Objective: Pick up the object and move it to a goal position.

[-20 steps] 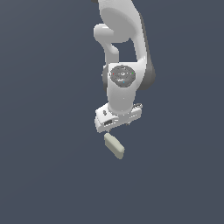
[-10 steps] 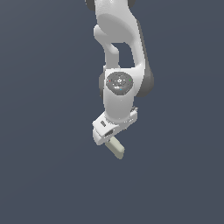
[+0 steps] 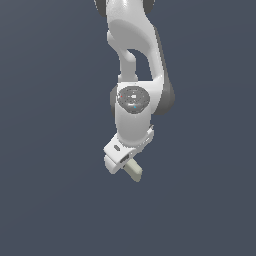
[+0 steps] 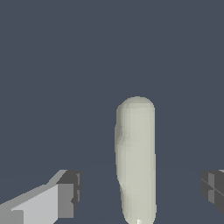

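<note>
One second on, the arm has dropped right over the block.
Jaws stand wide, one fingertip (image 4: 70, 192) on each side of the block (image 4: 136, 162), which lies flat on the bench (image 3: 50, 200), untouched; closing looks the likely next step.

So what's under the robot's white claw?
A small pale beige-green rounded block lies on the flat grey floor between the open gripper's fingers. In the exterior view the gripper covers part of it.
</note>
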Motion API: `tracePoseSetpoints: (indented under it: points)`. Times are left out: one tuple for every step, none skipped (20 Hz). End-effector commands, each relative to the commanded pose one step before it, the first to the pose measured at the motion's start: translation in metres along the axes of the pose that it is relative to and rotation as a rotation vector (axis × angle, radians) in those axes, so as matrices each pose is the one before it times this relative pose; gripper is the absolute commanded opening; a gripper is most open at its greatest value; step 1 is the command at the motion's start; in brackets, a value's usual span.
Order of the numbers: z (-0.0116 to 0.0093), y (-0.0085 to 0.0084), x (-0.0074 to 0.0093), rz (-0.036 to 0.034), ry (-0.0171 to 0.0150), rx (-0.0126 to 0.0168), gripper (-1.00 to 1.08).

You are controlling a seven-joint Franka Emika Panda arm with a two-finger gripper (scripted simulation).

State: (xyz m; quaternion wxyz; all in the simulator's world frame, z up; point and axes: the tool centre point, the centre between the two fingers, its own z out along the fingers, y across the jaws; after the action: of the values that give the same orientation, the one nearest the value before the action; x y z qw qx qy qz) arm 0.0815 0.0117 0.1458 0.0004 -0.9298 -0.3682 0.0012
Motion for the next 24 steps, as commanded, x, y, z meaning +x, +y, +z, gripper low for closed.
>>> tracePoseSetpoints:
  points:
    - [0.00001,0.00181,0.00104,-0.01394,0.00159,-0.00137,1.0]
    - [0.00002,0.00029,0.00011,-0.00193,0.00021,-0.00019,1.0]
    - [0.0,0.00008,0.00006,-0.00068,0.00008,-0.00007,1.0]
    - [0.00005,-0.00046,-0.00041,0.00447,-0.00055,0.00044,1.0]
    - [0.00043,0.00002,-0.00002,0.0,0.0,0.0,1.0]
    - [0.00127,0.00006,-0.00006,0.0,0.0,0.0,1.0]
    - [0.00212,0.00009,-0.0001,0.0,0.0,0.0,1.0]
    - [0.00289,-0.00023,0.00017,-0.00068,0.00008,-0.00005,1.0]
    - [0.00381,0.00015,-0.0002,0.0,0.0,0.0,1.0]
    - [0.0046,-0.00019,0.00005,-0.00068,0.00009,-0.00004,1.0]
    - [0.00546,-0.00017,-0.00002,-0.00068,0.00009,-0.00004,1.0]
    - [0.00626,-0.00017,-0.00009,-0.00068,0.00009,-0.00003,1.0]
    - [0.00591,-0.00009,-0.00017,-0.00048,0.00007,-0.00002,1.0]
    - [0.00508,-0.00021,-0.00002,-0.00068,0.0001,-0.00003,1.0]
    - [0.00433,0.00013,-0.00027,0.0,0.0,0.0,1.0]
    - [0.00346,-0.00021,0.00013,-0.00068,0.00009,-0.00004,1.0]
    - [0.00272,0.00015,-0.00009,0.0,0.0,0.0,1.0]
    - [0.00191,0.00018,0.00001,0.0,0.0,0.0,1.0]
    - [0.00104,-0.00005,0.00034,-0.00048,0.00004,-0.0001,1.0]
    - [0.0003,0.00023,0.00023,0.0,0.0,0.0,1.0]
    - [-0.0005,0.00026,0.00034,0.0,0.0,0.0,1.0]
    - [-0.0008,0.00019,0.0003,0.0,0.0,0.0,1.0]
    - [-0.00029,0.00038,-0.00021,0.00066,-0.00014,-0.00013,1.0]
    - [0.0,0.0,0.0,0.0,0.0,0.0,-1.0]
